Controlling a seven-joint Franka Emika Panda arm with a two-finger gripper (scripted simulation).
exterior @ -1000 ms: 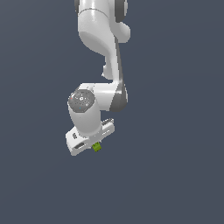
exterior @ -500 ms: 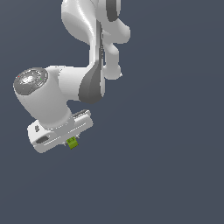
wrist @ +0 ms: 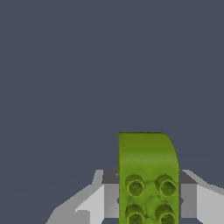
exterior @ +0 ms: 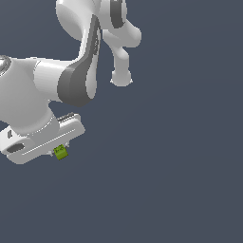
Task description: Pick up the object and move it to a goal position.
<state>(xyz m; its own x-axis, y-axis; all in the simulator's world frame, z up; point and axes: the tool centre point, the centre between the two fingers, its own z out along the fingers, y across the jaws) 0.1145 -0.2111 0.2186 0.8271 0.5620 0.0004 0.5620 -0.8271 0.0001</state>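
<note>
The object is a tiny yellow-green block (exterior: 60, 152) with darker green markings. It sits between the fingers under my white gripper (exterior: 59, 151) at the exterior view's lower left. In the wrist view the block (wrist: 146, 175) is large, with round studs on its face, and grey finger pads (wrist: 110, 199) press it on both sides. The gripper is shut on the block and holds it in the air. No goal marker shows in either view.
The white and grey arm (exterior: 76, 80) fills the exterior view's upper left. The background is plain dark grey-blue in both views, with no table, edge or other object in sight.
The arm with the block has moved toward the exterior view's left and looms larger. The block stays gripped between the fingers.
</note>
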